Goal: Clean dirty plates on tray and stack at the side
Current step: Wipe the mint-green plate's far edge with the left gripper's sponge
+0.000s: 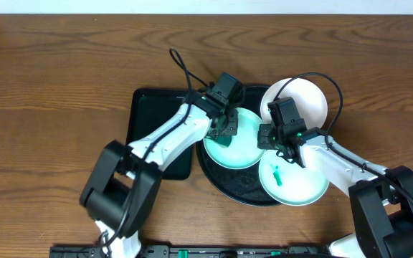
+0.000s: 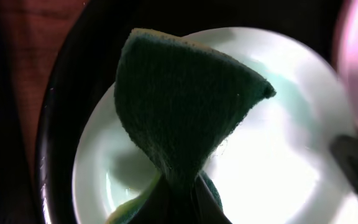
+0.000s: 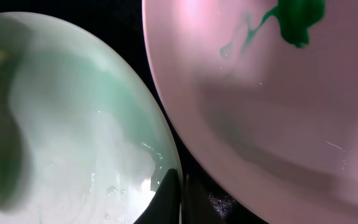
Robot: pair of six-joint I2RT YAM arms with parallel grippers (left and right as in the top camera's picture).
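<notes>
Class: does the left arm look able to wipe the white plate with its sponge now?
Probably not directly: the right gripper stands between the white plate and the left gripper with its sponge.

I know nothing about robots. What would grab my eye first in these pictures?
First comes the dark green scouring sponge, pinched in the jaws of the left arm right over a pale mint round plate on the large round glossy black tray. Next is the bright green smear on a white plate at the tray's near right. A white round plate sits at its far right edge.
</notes>
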